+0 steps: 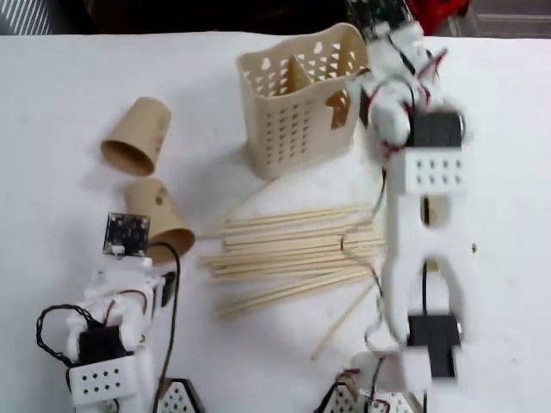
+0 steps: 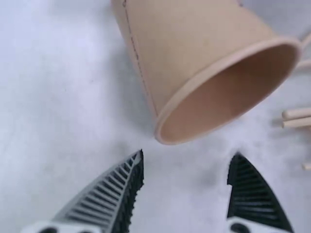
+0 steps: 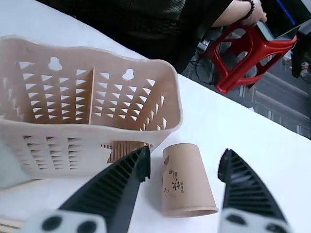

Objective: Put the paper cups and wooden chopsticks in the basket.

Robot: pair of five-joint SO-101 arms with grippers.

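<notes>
A tan paper cup (image 2: 194, 63) lies on its side with its mouth towards my left gripper (image 2: 187, 165), which is open just short of the rim. In the high view this cup (image 1: 159, 219) lies in front of my left arm (image 1: 120, 301), and a second cup (image 1: 138, 135) lies farther back. A third cup (image 3: 184, 179) lies beside the cream basket (image 3: 87, 121), and my right gripper (image 3: 184, 158) hangs open over it. The basket (image 1: 297, 103) stands at the back centre, with my right arm (image 1: 422, 172) at its right side. Wooden chopsticks (image 1: 293, 254) lie in a loose pile mid-table.
A divider splits the basket into two compartments. One chopstick (image 1: 344, 318) lies apart, slanted near the front. Chopstick ends (image 2: 296, 119) show beside the near cup. Beyond the table's far edge stands a red stool (image 3: 248, 53).
</notes>
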